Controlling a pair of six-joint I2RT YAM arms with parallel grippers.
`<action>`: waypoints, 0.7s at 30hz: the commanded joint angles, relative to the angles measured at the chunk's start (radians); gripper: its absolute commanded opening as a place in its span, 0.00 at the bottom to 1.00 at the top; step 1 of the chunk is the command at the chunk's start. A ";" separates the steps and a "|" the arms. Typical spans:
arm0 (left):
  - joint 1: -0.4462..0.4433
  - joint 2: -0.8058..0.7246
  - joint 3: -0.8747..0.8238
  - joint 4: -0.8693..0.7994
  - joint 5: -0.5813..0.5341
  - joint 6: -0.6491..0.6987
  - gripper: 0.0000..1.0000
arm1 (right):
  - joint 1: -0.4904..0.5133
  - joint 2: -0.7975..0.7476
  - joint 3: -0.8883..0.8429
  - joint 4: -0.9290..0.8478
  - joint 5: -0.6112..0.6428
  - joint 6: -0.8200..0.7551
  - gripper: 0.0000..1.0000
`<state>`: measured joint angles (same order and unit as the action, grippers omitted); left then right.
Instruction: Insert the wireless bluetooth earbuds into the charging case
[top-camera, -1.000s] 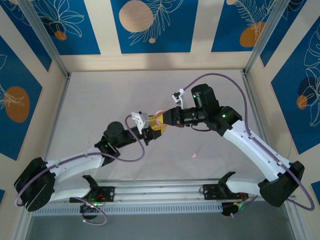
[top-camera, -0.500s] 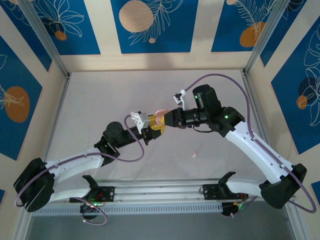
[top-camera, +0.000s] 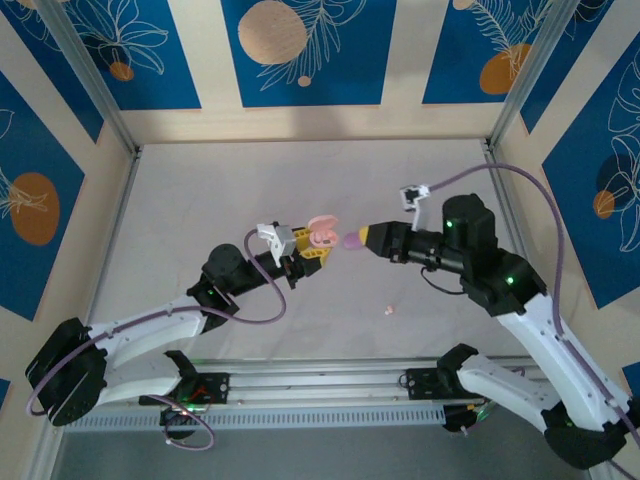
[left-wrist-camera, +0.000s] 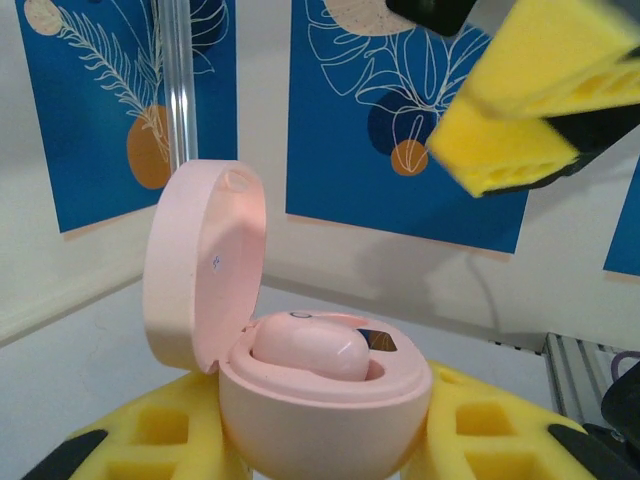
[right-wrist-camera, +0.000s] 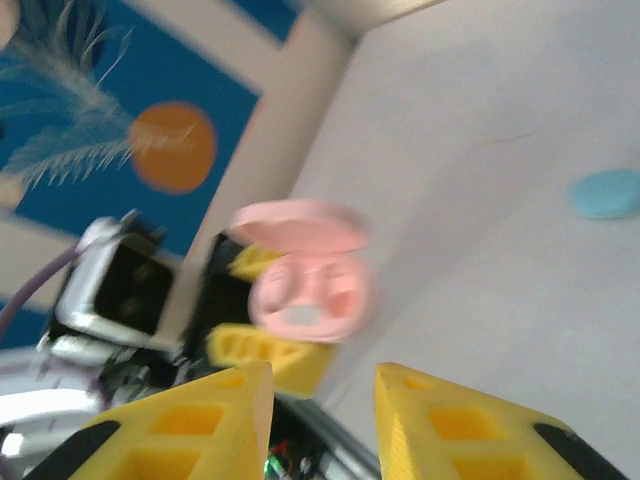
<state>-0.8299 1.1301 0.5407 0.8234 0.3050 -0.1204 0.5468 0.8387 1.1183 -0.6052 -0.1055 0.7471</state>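
Left gripper (top-camera: 311, 251) clamped on pink charging case (left-wrist-camera: 325, 400), lid up, held above desk (top-camera: 200, 200) centre, pink earbud (left-wrist-camera: 308, 350) seated inside, right gripper (right-wrist-camera: 322, 375) fingers apart by my read, just right of case, loose pink earbud (top-camera: 388, 311) toward desk's near edge

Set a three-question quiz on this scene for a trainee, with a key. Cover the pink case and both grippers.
1. True or false: the lid of the pink case is shut.
2. What holds the case? A) the left gripper B) a stand C) nothing, it lies flat
3. Fill in: the right gripper has its jaws ____, with nothing between them.

Key:
1. False. The lid stands up, and a pink earbud sits inside.
2. A.
3. Open.
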 joint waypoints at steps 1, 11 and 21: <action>-0.010 -0.034 -0.001 0.040 -0.016 0.016 0.18 | -0.121 -0.004 -0.079 -0.138 0.093 0.104 0.35; -0.009 -0.043 0.003 0.022 -0.021 0.011 0.18 | -0.262 0.126 -0.446 -0.148 -0.088 0.228 0.38; -0.010 -0.038 0.007 0.022 -0.021 0.007 0.18 | -0.259 0.240 -0.577 -0.052 -0.017 0.239 0.40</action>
<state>-0.8299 1.1004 0.5407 0.8227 0.2935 -0.1207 0.2848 1.0649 0.5529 -0.6857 -0.1368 0.9749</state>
